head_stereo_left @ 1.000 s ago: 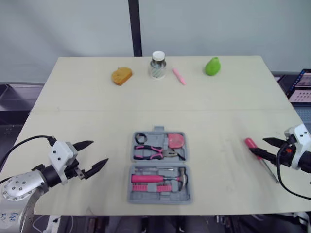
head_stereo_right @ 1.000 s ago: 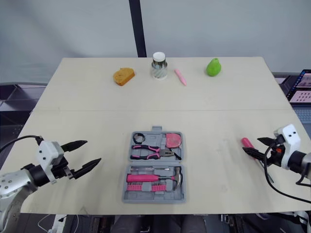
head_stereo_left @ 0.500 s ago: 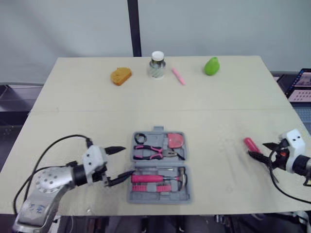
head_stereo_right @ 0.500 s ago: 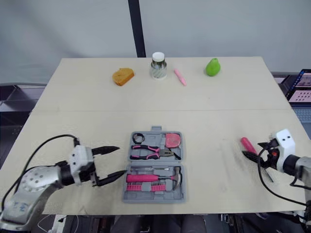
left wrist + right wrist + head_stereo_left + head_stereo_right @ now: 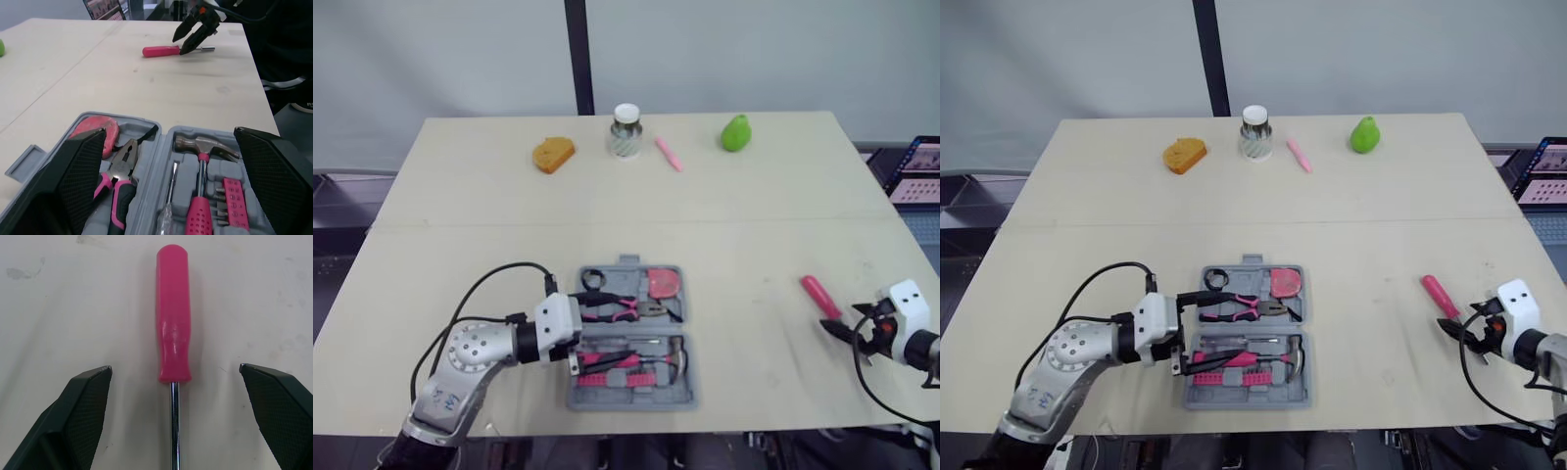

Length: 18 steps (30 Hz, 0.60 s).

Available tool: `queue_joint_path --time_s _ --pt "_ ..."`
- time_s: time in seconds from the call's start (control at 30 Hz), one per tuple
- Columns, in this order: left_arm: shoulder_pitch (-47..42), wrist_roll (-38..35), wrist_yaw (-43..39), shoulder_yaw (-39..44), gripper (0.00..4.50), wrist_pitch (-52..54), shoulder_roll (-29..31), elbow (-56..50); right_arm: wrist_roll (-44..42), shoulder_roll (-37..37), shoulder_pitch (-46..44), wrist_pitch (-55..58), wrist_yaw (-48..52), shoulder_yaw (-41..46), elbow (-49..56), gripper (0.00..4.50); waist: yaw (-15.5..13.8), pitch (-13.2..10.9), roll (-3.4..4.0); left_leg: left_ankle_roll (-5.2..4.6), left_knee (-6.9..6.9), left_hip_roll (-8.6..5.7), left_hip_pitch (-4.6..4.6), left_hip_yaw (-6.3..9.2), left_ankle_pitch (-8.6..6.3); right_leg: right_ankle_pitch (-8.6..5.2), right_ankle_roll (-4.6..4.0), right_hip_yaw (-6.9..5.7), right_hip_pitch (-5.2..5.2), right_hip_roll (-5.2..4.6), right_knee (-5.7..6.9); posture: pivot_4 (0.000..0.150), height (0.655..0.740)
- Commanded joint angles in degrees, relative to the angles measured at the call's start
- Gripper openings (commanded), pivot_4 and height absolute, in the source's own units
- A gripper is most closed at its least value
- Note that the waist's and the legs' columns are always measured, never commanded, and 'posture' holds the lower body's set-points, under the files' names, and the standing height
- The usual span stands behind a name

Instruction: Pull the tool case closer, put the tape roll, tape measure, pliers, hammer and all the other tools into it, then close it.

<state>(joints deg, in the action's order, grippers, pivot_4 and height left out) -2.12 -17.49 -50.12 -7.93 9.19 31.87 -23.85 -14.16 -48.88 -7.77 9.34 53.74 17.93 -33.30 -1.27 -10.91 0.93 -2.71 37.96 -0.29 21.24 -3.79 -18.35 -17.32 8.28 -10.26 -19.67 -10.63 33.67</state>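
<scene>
Tools fill the open grey plastic tool case (image 5: 636, 399) at the near middle of the pale wooden table (image 5: 607, 196): pink-handled pliers (image 5: 631, 307), a pink-gripped hammer (image 5: 204, 145), a round pink tape measure (image 5: 667, 284) and a black tape roll (image 5: 586, 280). The left gripper (image 5: 1200, 331) hangs over the case's left side, fingers spread wide and empty. At near right, the right gripper (image 5: 174, 367) is also spread and empty, straddling the pink-handled screwdriver (image 5: 820, 295) without touching its steel shaft.

Matt grey plastic tool case (image 5: 631, 399)
</scene>
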Motion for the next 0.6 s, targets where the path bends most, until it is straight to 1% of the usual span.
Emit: queue_joint_path --time_s 0.03,0.27,0.6 --pt "-1.06 0.29 0.57 -0.15 4.5 -1.41 -0.85 -0.23 -0.24 -0.1 -0.79 -2.34 1.64 -0.02 -2.53 4.41 -0.02 0.0 0.0 0.0 0.01 0.0 0.0 0.0 0.0 0.0 -0.01 0.01 -0.01 0.0 0.01 0.15 0.74" --pt "-1.28 0.34 0.86 -0.87 4.5 -2.34 -2.5 -0.25 -0.33 0.43 -3.22 -3.93 3.17 -0.28 -6.66 4.41 -0.04 0.0 0.0 0.0 0.03 -0.01 0.02 0.0 0.0 0.02 -0.03 0.05 0.0 0.0 -0.02 0.15 0.74" --pt "-2.51 0.54 0.65 -1.54 4.5 -3.14 -3.1 1.47 0.58 0.22 -5.03 -5.34 3.52 -1.74 -9.97 4.41 -0.02 0.0 0.0 0.0 0.05 0.0 0.01 0.0 0.0 0.02 -0.03 0.06 0.0 0.01 -0.01 0.15 0.74"
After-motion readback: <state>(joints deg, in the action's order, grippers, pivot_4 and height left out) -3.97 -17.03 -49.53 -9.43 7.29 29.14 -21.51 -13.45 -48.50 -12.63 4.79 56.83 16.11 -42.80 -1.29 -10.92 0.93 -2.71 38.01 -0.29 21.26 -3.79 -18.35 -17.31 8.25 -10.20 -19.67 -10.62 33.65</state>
